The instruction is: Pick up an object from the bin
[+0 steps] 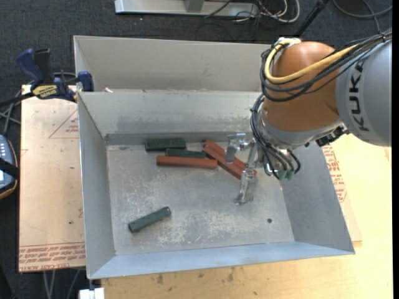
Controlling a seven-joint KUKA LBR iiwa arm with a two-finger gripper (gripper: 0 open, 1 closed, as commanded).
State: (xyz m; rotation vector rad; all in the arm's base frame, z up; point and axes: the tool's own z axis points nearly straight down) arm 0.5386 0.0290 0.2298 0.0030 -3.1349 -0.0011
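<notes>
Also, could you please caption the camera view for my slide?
Gripper, jaws open, over the end of a red-brown bar in a grey bin, dark green bars nearby.

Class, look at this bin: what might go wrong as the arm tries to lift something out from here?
1. The gripper is at the right end of the slanted red-brown bar, not its middle. If the bar is gripped there, it may tilt or slip out.
2. That bar seems to lie against a second red-brown bar, with dark green bars close behind. A lift could drag or scatter them.
</notes>
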